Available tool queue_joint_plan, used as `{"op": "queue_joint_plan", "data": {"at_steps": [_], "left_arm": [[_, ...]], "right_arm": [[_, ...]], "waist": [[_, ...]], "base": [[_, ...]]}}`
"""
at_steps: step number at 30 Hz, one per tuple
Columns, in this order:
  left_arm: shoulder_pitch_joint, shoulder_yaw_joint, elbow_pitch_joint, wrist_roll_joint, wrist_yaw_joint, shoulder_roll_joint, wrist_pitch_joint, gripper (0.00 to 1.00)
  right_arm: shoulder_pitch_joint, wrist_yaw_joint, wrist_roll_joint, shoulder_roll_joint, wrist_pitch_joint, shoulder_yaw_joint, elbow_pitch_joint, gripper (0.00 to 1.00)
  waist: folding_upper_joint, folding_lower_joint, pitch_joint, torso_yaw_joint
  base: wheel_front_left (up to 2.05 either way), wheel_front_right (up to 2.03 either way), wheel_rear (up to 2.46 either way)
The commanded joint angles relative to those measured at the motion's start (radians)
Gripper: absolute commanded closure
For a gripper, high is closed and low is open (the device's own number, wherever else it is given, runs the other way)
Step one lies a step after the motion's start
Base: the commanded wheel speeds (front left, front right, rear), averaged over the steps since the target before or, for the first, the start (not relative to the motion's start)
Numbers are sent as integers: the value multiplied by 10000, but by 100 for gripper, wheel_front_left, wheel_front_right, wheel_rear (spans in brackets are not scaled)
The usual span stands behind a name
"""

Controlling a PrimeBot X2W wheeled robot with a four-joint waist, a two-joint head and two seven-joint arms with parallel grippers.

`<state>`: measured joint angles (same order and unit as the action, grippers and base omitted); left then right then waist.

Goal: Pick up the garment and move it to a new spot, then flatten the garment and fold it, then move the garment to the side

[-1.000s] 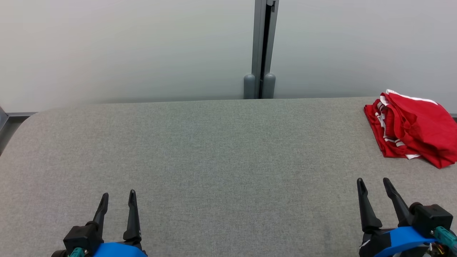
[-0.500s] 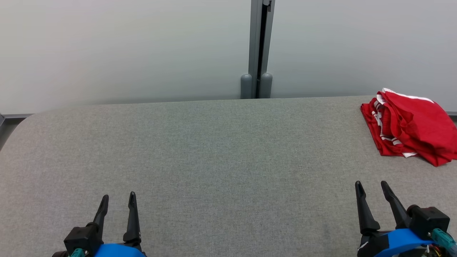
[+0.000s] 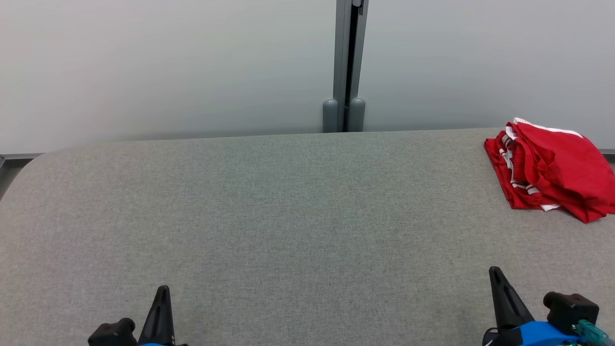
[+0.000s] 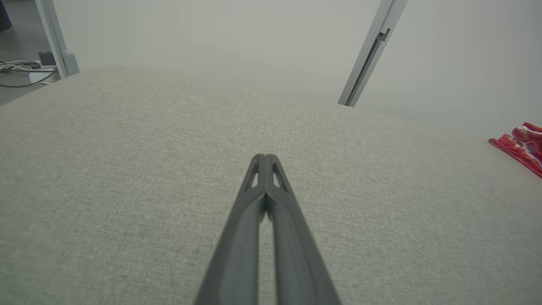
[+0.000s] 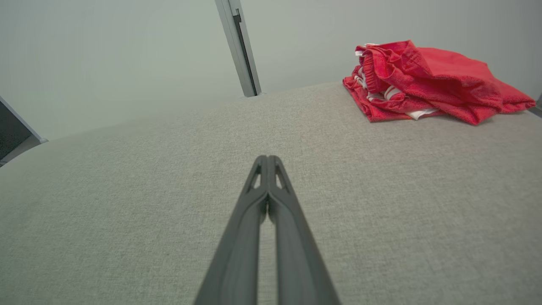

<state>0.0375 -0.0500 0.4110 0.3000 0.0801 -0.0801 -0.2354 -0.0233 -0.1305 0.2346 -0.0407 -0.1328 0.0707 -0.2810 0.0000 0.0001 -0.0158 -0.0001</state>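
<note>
The garment [image 3: 552, 168] is red cloth with white stripes, folded into a compact bundle at the far right of the grey table [image 3: 288, 216]. The right wrist view shows the garment [image 5: 427, 80] ahead and to the right; in the left wrist view a corner of the garment [image 4: 523, 146] sits at the right edge. My left gripper [image 3: 162, 290] is at the lower left, shut and empty, its fingers pressed together [image 4: 265, 159]. At the lower right my right gripper [image 3: 495, 274] is shut on nothing too, tips closed [image 5: 267, 160], well short of the garment.
A pale partition wall stands behind the table, with a grey post [image 3: 344, 67] at its middle. Cables and a power strip [image 4: 29, 70] lie on the floor past the table's far left corner. The table's left corner is rounded.
Both grippers have closed from open to shut and have drawn back toward the bottom edge of the head view. The garment lies as before.
</note>
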Motion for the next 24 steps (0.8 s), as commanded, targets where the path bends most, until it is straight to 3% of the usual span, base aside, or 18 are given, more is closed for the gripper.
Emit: {"op": "queue_joint_plan", "data": {"at_steps": [1,24], "left_arm": [[-250,94,-195,431,35,-15,102,100],[-615,518,-655,4037,172,68,1040,100]], "right_arm": [[199,0,466,-27,63,37,138,100],[530,-1,4252,-53,717,128,255,100]], "waist": [[0,0,3,1],[0,0,37,1]], "base": [[0,0,0],[0,0,0]]}}
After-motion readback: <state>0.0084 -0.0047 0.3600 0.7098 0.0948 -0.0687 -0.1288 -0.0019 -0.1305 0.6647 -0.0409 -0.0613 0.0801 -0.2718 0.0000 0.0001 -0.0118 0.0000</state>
